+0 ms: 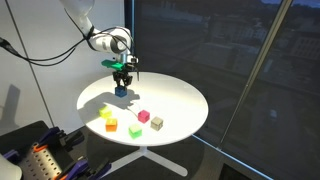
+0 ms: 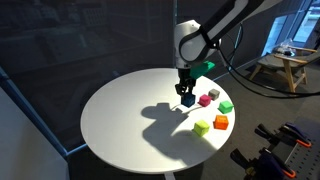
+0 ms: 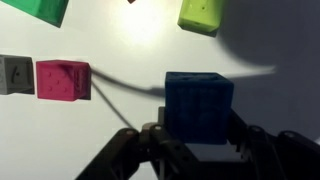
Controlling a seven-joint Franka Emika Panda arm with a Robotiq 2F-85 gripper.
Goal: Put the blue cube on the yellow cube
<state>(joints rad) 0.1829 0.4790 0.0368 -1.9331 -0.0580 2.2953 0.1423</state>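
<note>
The blue cube (image 3: 198,100) sits between my fingers in the wrist view, and my gripper (image 3: 198,130) is shut on it from both sides. Both exterior views show the gripper (image 1: 122,76) (image 2: 187,86) pointing straight down with the blue cube (image 1: 121,91) (image 2: 187,99) at its tip, low over the white round table (image 1: 185,100) (image 2: 120,120). The cube does not touch the top. The yellow cube (image 1: 107,114) (image 2: 202,127) (image 3: 203,13) stands apart from it, nearer the table's edge.
Other cubes lie close by: a magenta one (image 3: 63,80) (image 1: 143,116) (image 2: 204,100), a pale beige one (image 3: 15,73) (image 1: 157,122), a green one (image 3: 40,8) (image 1: 135,131) (image 2: 226,106), and an orange one (image 1: 111,126) (image 2: 220,122) next to the yellow cube.
</note>
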